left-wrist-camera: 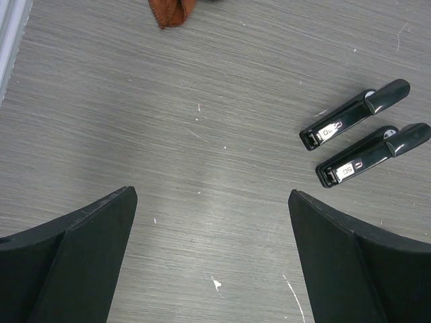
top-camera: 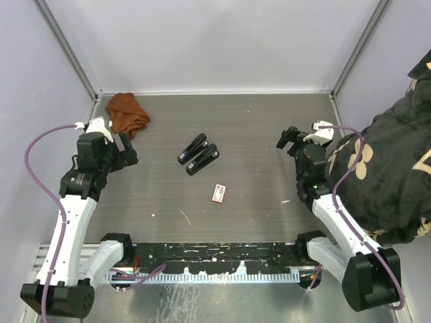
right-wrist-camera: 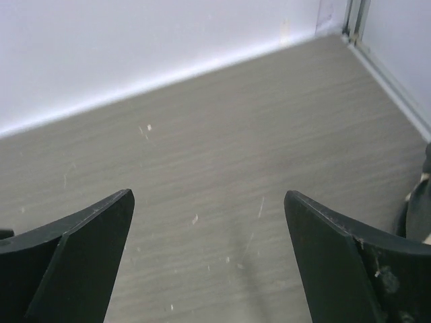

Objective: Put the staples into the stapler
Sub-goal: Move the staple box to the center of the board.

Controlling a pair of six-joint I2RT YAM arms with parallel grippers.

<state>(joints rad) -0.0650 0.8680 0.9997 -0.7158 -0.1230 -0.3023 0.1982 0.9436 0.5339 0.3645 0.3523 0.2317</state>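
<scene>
Two black staplers lie side by side near the table's middle, one behind the other. A small red-and-white box of staples rests in front of them; the staples themselves are not visible. My left gripper hovers open at the left, well apart from the staplers. At the right my right gripper stands open over bare table, nothing between its fingers.
A rust-brown cloth lies crumpled at the back left corner. White walls with metal posts enclose the table. A large dark patterned cloth hangs at the right edge. The black rail with the arm bases runs along the front.
</scene>
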